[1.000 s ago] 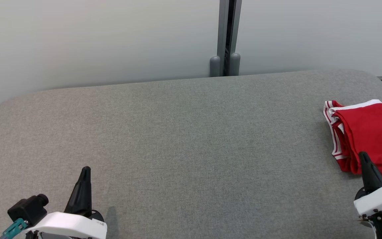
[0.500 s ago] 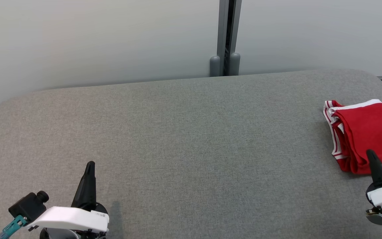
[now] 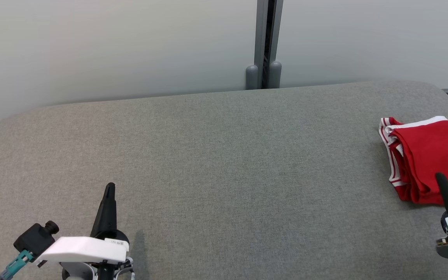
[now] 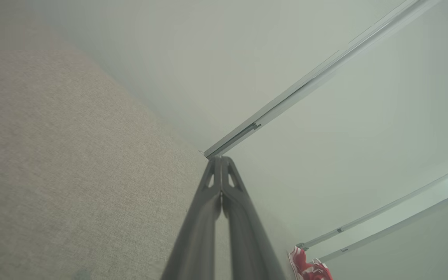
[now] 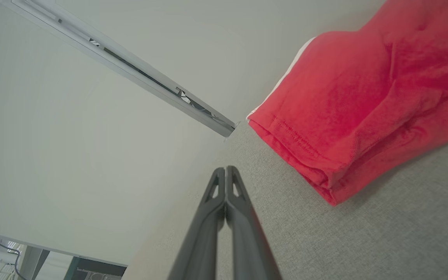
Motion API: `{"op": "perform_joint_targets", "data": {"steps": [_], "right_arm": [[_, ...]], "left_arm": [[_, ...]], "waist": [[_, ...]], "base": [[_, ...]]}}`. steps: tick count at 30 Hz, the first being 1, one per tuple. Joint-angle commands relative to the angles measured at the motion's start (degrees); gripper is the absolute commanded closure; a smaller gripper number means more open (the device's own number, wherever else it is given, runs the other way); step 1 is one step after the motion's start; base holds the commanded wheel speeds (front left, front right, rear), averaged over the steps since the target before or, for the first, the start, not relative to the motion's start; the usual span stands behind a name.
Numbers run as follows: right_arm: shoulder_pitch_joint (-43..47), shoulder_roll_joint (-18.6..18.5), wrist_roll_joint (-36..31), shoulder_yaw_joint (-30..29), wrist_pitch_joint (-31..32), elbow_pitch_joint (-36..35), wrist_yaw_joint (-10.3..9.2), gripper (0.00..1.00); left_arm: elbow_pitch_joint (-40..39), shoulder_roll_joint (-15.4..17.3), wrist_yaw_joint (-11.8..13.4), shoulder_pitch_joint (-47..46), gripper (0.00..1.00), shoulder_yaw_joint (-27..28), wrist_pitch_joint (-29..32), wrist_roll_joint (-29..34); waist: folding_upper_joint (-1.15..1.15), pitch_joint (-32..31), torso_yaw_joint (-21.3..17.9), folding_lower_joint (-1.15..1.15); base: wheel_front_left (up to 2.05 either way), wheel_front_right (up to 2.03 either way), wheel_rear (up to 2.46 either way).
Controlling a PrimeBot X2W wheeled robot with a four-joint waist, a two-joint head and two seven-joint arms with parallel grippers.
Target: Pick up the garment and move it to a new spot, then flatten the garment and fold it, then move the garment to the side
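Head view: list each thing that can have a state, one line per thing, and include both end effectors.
garment: folded in a bundle, lying at the right end of the table, not held.
left end effector: shut, empty, over bare table.
right end effector: shut, empty, next to the garment, not gripping it.

No legible text, labels or numbers anywhere
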Motion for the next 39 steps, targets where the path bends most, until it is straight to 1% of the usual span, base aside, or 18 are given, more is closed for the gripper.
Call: {"op": "perform_joint_targets", "data": {"steps": [1,17,39], "right_arm": [[-1.6,-0.8,1.5,-0.7,0.6,-0.1,0.01,1.0],[-3.7,-1.2,10.4,-3.5,4.2,2.8,0.01,1.0],[-5.9,-1.7,20.6,-6.4,8.2,6.3,0.0,1.0]], "left_arm": [[-0.1,0.1,-0.6,-1.6,1.0,0.3,-0.3,-1.1],[1.7,-1.9,-2.8,-3.3,1.0,0.2,-1.0,-9.1],[3.8,-4.1,-5.3,-5.2,1.0,0.1,-1.6,-17.8]], "waist": [[0.0,0.0,0.0,0.0],[0.0,0.1,0.0,0.0],[0.0,0.1,-0.1,0.0]], "base": [[0.0,0.0,0.0],[0.0,0.0,0.0],[0.0,0.0,0.0]]}}
